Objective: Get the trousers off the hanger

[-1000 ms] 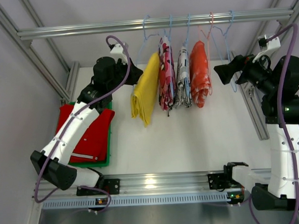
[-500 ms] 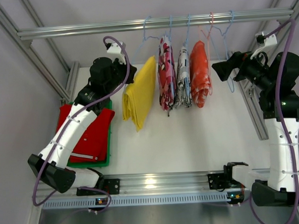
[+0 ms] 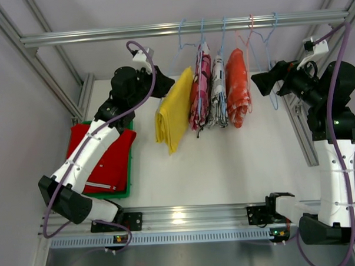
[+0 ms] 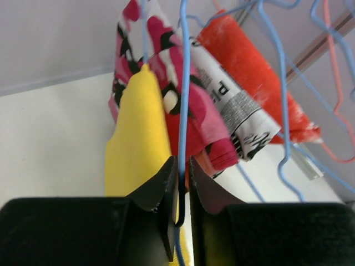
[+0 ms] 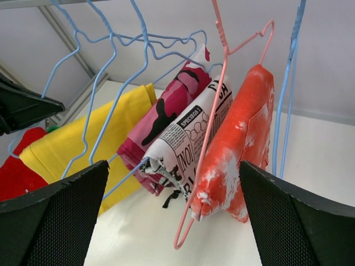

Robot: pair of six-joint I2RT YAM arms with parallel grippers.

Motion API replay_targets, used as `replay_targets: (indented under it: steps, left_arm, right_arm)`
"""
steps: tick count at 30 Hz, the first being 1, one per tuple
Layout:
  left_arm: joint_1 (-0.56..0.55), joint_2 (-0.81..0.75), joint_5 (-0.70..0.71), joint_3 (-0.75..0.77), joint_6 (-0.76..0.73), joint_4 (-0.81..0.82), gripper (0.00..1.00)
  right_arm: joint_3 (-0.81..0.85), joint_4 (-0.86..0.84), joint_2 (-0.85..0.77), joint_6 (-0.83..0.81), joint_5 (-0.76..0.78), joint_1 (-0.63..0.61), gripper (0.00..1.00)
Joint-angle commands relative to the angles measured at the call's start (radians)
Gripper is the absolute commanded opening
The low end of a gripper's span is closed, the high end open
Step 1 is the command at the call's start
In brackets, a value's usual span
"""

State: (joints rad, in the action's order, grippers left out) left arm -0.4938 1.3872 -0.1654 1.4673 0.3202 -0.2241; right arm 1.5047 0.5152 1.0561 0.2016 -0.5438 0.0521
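Four folded garments hung side by side on wire hangers from the rail (image 3: 184, 28) across the far end of the table (image 3: 243, 159). Leftmost were the yellow trousers (image 3: 175, 109), draped over a blue hanger (image 4: 183, 83). They hung tilted, with the lower end swung left and the upper edge pressed against the pink patterned garment (image 3: 200, 85). Next came a newsprint garment (image 3: 217, 93) and an orange garment (image 3: 237, 86), all packed close with no gap showing between them.

The left gripper (image 3: 163, 85) sat at the yellow trousers' upper left. In the wrist view its jaws were pinched narrow on the blue hanger's wire (image 4: 178, 166), just beside the yellow cloth's edge.

The right gripper (image 3: 259, 85) hovered right of the orange garment, apart from it, jaws spread wide with nothing between them (image 5: 173, 166). An empty blue hanger (image 5: 299, 14) hung close to it. A pink hanger (image 5: 213, 111) crossed in front of the orange cloth.

The red trousers (image 3: 108, 162) lay flat on a green tray (image 3: 131, 176) at the table's left edge, under the left arm and well apart from the rail. A strip of bare table lay between the tray's right rim and the yellow trousers' lower end. From the hanging hems to the near edge the white surface was open. A frame strut (image 3: 301, 133) ran along the right side, near the right arm.
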Motion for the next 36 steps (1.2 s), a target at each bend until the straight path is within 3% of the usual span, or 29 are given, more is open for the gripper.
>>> replay_targets:
  steps: [1, 6, 14, 20, 26, 31, 36]
  left_arm:
    - [0.006, 0.01, -0.079, 0.027, 0.112, 0.249, 0.19]
    - [0.008, 0.05, -0.126, 0.053, 0.161, 0.261, 0.29]
    - [0.009, 0.11, -0.201, 0.071, 0.209, 0.229, 0.28]
    - [0.008, 0.133, -0.286, 0.038, 0.247, 0.281, 0.41]
    - [0.008, 0.159, -0.283, 0.028, 0.235, 0.295, 0.4]
    - [0.015, 0.115, -0.321, -0.013, 0.192, 0.331, 0.37]
    - [0.027, -0.005, -0.292, -0.048, 0.143, 0.289, 0.42]
  right_arm:
    - [-0.001, -0.063, -0.004, -0.024, -0.004, -0.018, 0.99]
    - [0.002, -0.05, -0.01, -0.04, -0.001, -0.018, 0.99]
    - [-0.008, -0.043, -0.019, -0.051, 0.007, -0.018, 0.99]
    - [-0.014, -0.038, -0.025, -0.056, 0.013, -0.018, 0.99]
    - [-0.014, -0.038, -0.025, -0.054, 0.013, -0.018, 0.99]
    - [-0.012, -0.017, -0.036, -0.077, 0.018, -0.018, 0.99]
    - [-0.031, -0.012, -0.045, -0.082, 0.013, -0.018, 0.99]
